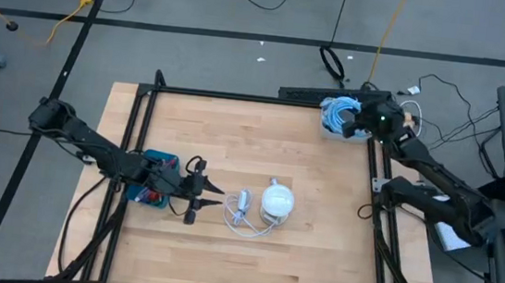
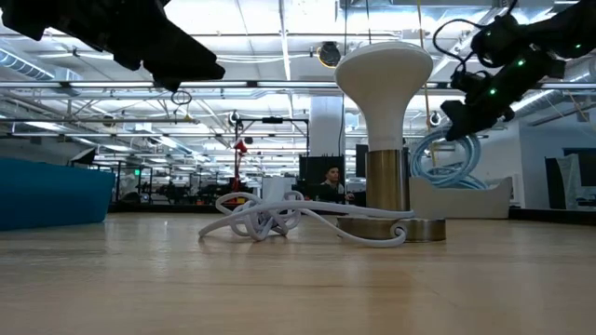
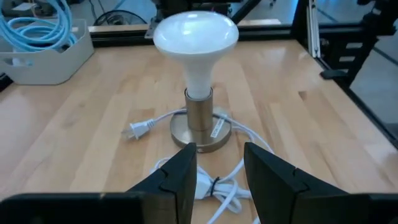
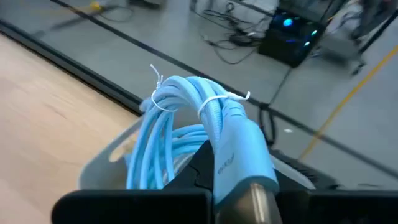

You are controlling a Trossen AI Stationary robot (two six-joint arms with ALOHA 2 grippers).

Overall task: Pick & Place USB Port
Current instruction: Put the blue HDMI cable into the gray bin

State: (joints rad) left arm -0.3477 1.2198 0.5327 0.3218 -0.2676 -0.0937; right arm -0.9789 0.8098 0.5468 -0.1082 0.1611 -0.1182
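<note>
The pick looks done and the place is still to come. The right pincer (image 4: 239, 186) is pinched on the plug end of a light-blue USB cable (image 4: 186, 118), a coil bound with white ties that hangs from its grip. Directly under that pincer sits a pale grey bin (image 1: 332, 129) at the far right corner of the tabletop (image 1: 242, 252), and the rest of the coil droops toward it. Whether the cable has been lifted fully clear of the bin or its loops touch the inside cannot be told from these views. What remains, by my reading, is carrying the cable to wherever it belongs and letting go.

The right arm reaches from its base at the right edge up to that far corner, wrist raised above the bin, pincer tipped downward.

The left arm stretches well above the table from the left side toward the middle of the tabletop. The left pincer (image 3: 219, 177) stands partly spread and holds nothing. Just ahead of it lies a bundled white cord (image 3: 214, 186) with its plug, and beyond that a lamp (image 3: 196, 62) with a white bulb on a brass base. A teal box (image 1: 158, 171) sits behind the left pincer, under its wrist.
</note>
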